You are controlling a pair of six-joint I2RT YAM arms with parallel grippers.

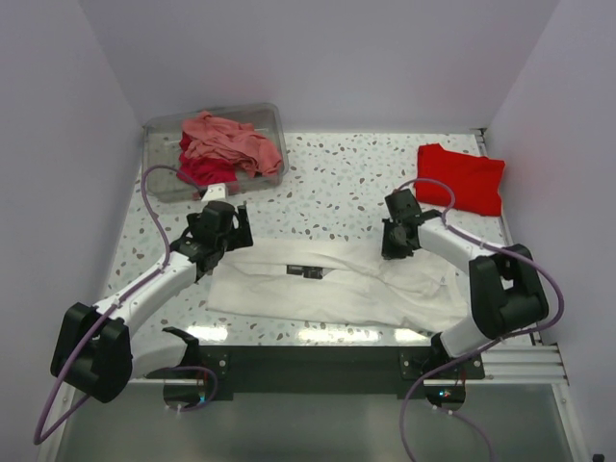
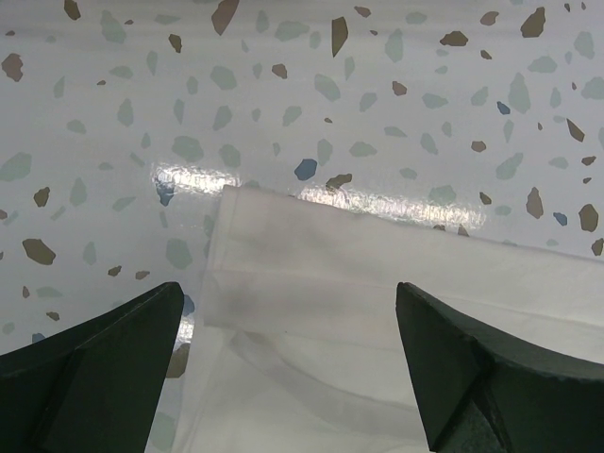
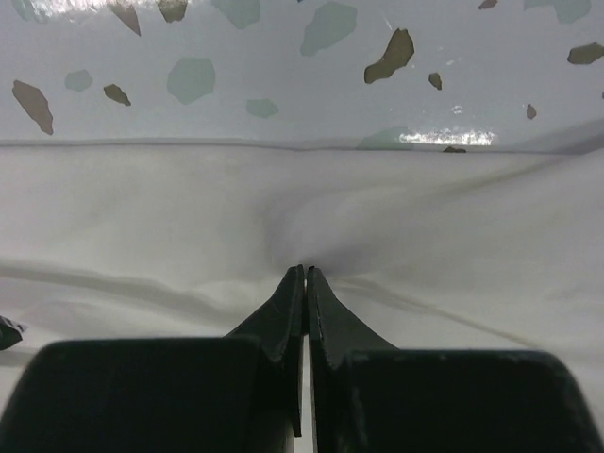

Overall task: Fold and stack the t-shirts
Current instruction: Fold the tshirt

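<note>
1. White t-shirt: lying flattened across the near half of the speckled table, between the two arms, with a dark print facing up.
2. Left gripper: hovering with its fingers spread wide and holding nothing. One corner of the white cloth is showing below the gap.
3. Right gripper: pressing its fingers together on a pinch of the white t-shirt near the far right edge. The cloth is puckering at the tips.
4. Red t-shirt: sitting folded at the far right of the table, well apart from the white one.
5. Clear bin: standing at the far left corner.
6. Salmon-pink t-shirt: lying crumpled in the bin.
7. Crimson t-shirt: showing beneath the salmon-pink one, also in the bin.
</note>
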